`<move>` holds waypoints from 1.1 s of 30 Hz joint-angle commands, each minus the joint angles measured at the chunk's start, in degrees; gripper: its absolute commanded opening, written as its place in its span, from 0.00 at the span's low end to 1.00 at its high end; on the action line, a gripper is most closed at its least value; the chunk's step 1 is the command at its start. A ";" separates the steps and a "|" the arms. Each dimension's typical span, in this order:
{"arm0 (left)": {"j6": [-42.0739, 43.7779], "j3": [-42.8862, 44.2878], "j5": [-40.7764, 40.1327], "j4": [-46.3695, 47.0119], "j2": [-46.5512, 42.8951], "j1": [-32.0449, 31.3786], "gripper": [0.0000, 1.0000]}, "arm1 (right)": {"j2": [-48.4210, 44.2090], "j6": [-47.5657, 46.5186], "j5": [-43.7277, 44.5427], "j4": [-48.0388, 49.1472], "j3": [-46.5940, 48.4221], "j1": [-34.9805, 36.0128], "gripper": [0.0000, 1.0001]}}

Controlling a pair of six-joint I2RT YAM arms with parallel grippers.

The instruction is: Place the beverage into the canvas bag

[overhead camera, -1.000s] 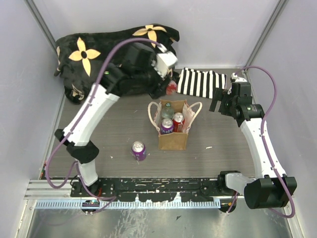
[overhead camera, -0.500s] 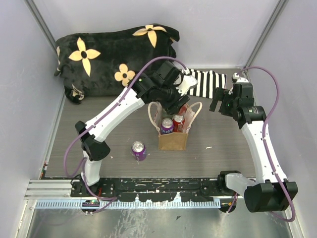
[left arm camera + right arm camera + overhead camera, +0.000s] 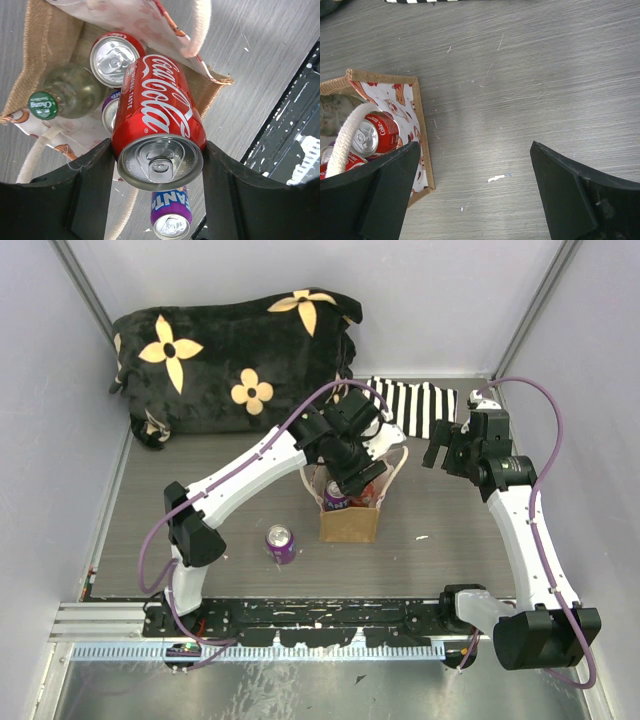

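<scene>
My left gripper point(image 3: 362, 478) is shut on a red Coca-Cola can point(image 3: 158, 125) and holds it just above the open top of the canvas bag point(image 3: 350, 522). The tan bag point(image 3: 35, 60) has cream handles and stands upright mid-table. Inside it are another red can point(image 3: 114, 56), a green-capped bottle point(image 3: 65, 92) and a purple can point(image 3: 111, 111). A purple Fanta can point(image 3: 280, 543) stands on the table left of the bag, and it also shows in the left wrist view point(image 3: 171, 215). My right gripper point(image 3: 447, 452) is open and empty, above bare table right of the bag point(image 3: 417, 125).
A black cushion with yellow flowers point(image 3: 230, 360) lies along the back left. A black-and-white striped cloth point(image 3: 415, 405) lies at the back right. Grey walls close in both sides, and a black rail point(image 3: 330, 615) runs along the near edge.
My left arm swung from the back by the cushion forward and right, carrying the red can to above the bag's opening. The right arm has not moved.
</scene>
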 commanded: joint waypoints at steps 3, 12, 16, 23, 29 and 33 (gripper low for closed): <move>0.58 -0.08 2.48 1.48 -1.22 -1.87 0.00 | -2.22 -0.05 0.22 1.11 -0.60 -0.18 0.98; 0.73 -2.06 4.49 -0.81 0.59 -2.91 0.00 | -2.53 -0.05 0.39 1.19 -1.13 -0.20 0.98; 1.20 -3.16 4.25 -1.38 0.87 -3.19 0.00 | -2.23 -0.30 0.52 1.19 -1.10 -0.22 0.98; 1.55 -1.74 3.80 -1.72 3.58 -3.22 0.00 | -1.97 -0.14 0.30 1.37 -1.47 -0.18 0.98; -0.32 3.59 6.96 -4.98 7.91 -2.80 0.00 | -1.74 -0.30 0.56 1.38 -1.67 -0.18 0.98; -3.63 7.39 10.75 -7.33 10.66 -1.42 0.00 | -1.42 -0.31 0.48 1.45 -1.71 -0.18 0.98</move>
